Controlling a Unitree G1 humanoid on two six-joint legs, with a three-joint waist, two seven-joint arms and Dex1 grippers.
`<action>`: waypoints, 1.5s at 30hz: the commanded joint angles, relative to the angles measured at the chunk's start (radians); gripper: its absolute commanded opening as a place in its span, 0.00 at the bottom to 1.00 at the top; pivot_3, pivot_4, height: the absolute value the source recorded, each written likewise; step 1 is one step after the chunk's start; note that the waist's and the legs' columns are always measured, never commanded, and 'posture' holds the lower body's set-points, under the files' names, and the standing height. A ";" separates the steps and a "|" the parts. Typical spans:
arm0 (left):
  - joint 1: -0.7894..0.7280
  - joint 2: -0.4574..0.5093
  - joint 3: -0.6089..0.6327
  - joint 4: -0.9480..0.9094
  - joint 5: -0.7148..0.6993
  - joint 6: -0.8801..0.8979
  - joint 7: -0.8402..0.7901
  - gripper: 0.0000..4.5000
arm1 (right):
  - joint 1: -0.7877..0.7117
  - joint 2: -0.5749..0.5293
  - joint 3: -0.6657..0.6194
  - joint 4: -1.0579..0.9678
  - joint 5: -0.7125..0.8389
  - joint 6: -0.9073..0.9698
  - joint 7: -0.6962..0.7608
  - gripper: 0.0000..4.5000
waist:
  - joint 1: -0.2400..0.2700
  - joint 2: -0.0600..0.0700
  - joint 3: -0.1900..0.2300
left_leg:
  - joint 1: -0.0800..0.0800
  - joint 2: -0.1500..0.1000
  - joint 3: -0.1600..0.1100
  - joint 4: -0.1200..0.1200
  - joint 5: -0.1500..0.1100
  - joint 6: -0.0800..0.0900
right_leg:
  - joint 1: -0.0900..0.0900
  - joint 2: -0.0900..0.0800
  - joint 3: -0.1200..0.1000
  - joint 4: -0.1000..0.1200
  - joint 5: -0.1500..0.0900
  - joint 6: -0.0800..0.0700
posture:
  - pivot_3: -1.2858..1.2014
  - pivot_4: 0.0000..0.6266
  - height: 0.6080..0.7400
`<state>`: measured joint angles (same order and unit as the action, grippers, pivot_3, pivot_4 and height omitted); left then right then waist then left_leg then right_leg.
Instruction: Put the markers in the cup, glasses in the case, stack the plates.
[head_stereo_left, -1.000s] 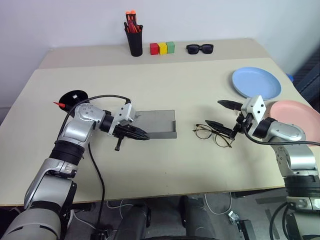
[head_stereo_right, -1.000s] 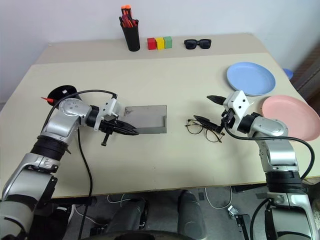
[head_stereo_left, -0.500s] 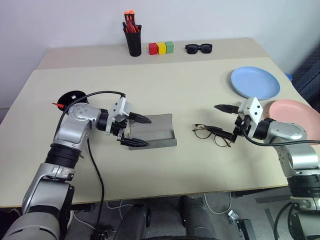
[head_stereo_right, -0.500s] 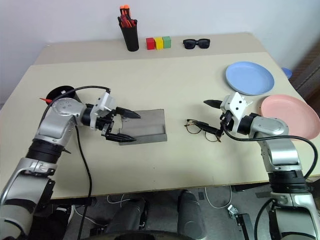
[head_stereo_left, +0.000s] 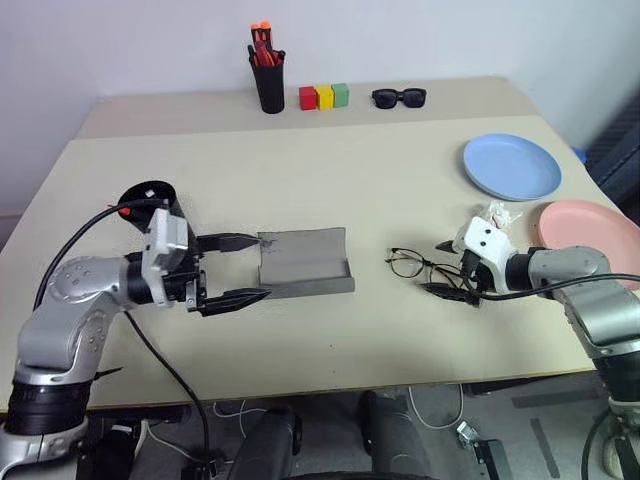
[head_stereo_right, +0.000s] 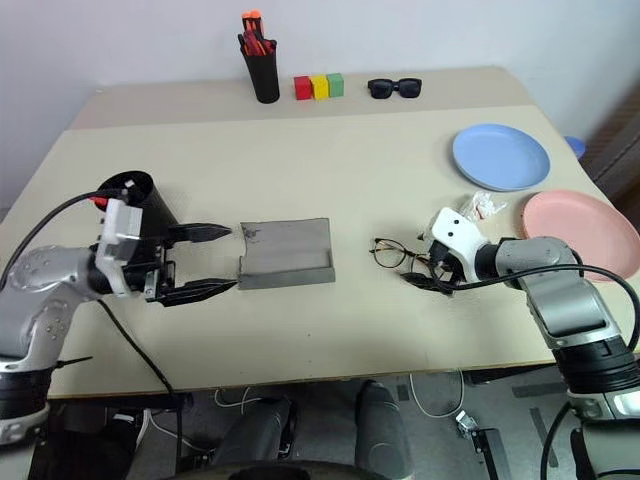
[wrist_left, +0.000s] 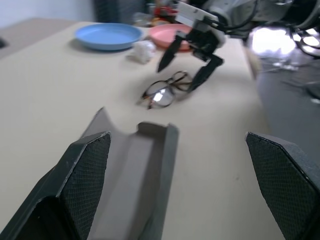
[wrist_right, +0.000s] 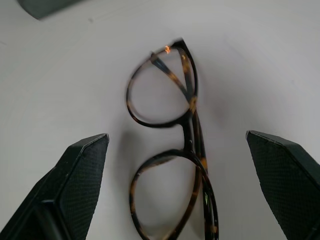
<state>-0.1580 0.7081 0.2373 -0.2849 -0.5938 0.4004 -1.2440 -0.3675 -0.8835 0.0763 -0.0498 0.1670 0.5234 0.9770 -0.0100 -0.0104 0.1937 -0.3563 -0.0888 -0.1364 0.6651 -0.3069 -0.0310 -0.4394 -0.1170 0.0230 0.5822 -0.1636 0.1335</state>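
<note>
Right end effector (head_stereo_left: 452, 270) hangs with its black fingers spread wide over the glasses (head_stereo_left: 424, 268), one finger to each side of the frame, gripping nothing. The glasses lie folded on the counter (head_stereo_left: 380, 170), lenses toward the case (head_stereo_left: 304, 262), just beside the fingertips and apart from the pink plate (head_stereo_left: 590, 228).

They look light and delicate: thin tortoiseshell plastic rims, clear lenses, slim temples that would bend or twist under a hard squeeze, and they would likely skid on the smooth counter if nudged sideways. The bridge, or the rim beside a hinge, seems the safest place to pinch, with the lenses left untouched.

The grey case lies open at mid-counter, hollow up, well apart from the glasses. Left end effector (head_stereo_left: 232, 270) sits just beside its near end, fingers wide apart and empty, pointing along the counter toward it. The black cup (head_stereo_left: 152, 200) stands behind that arm with a red marker (head_stereo_left: 125, 211) at its rim. The blue plate (head_stereo_left: 512, 166) lies beyond the pink one, not yet stacked, with a small crumpled white scrap (head_stereo_left: 497, 213) between them.

A second ago the left fingers were pressed together at the case's edge; since then they have sprung apart and the arm has pulled back toward the cup. The right end effector has tipped downward and sunk closer to the glasses.
</note>
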 joint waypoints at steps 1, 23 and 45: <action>0.028 0.009 0.047 -0.040 -0.020 -0.041 0.026 1.00 | -0.049 0.003 -0.013 0.013 0.008 0.046 -0.003 0.82 | 0.001 0.000 0.000 | 0.000 0.000 0.000 0.000 0.000 0.000 | 0.000 0.000 0.000 0.000 0.000 0.000 | 0.52 0.24 1.00; 0.078 0.015 0.063 -0.057 -0.070 -0.048 0.084 1.00 | -0.088 0.001 0.016 -0.035 -0.009 0.052 0.042 0.02 | -0.003 0.000 0.000 | 0.000 0.000 0.000 0.000 0.000 0.000 | 0.001 0.000 0.000 -0.001 0.000 0.000 | 0.52 0.24 1.00; 0.249 0.044 0.201 -0.069 -0.110 -0.054 0.146 1.00 | -0.382 0.503 0.233 -0.101 0.025 0.130 -0.175 0.02 | -0.004 0.000 0.000 | -0.001 0.001 -0.001 -0.002 0.000 0.000 | -0.003 0.001 0.000 -0.001 0.000 -0.001 | 0.52 0.24 1.00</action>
<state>0.0852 0.7529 0.4194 -0.3217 -0.6890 0.3641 -1.1042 -0.7535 -0.3870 0.2985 -0.1574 0.2260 0.6931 0.8353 -0.0144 -0.0104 0.1938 -0.3573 -0.0882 -0.1371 0.6632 -0.3072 -0.0310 -0.4423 -0.1161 0.0227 0.5815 -0.1632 0.1327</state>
